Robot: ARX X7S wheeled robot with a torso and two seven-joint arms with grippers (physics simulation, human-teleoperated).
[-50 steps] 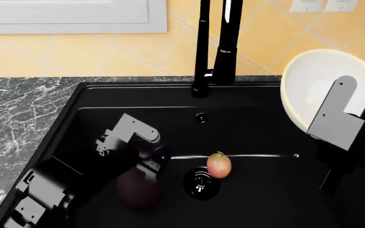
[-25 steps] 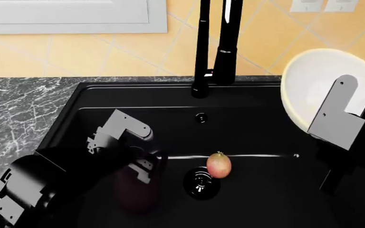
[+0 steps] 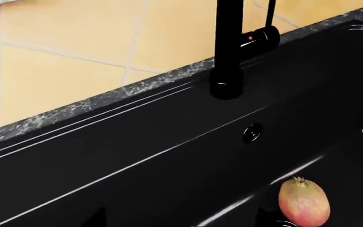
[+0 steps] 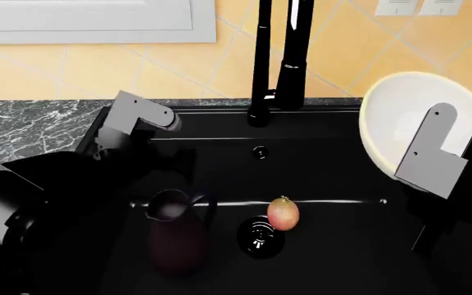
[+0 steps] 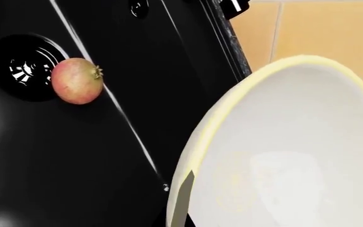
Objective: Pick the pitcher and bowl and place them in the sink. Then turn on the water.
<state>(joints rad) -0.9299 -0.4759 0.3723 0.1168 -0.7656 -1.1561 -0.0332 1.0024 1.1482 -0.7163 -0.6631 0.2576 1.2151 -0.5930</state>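
Note:
The dark pitcher [image 4: 176,236] stands upright on the floor of the black sink [image 4: 343,166], left of the drain [image 4: 260,236]. My left gripper [image 3: 181,219] hovers open above and behind the pitcher, near the sink's back left wall, with nothing between its dark fingertips [image 3: 98,218]. Tilted on edge, the cream bowl [image 4: 404,114] hangs over the sink's right side, and my right gripper [image 4: 429,157] is shut on its rim. In the right wrist view the bowl [image 5: 295,151] fills the lower right, a finger [image 5: 183,198] lying against its rim. No water shows at the faucet [image 4: 281,55].
A small red-yellow pomegranate [image 4: 283,213] lies beside the drain. Grey marble counter [image 4: 31,129] runs along the sink's left, with a yellow tiled wall [image 4: 137,74] behind. The faucet base [image 3: 226,85] stands at the sink's back edge.
My left gripper has let go of the pitcher and risen up and back toward the sink's left rear. The pitcher stays upright. The bowl shifted slightly left.

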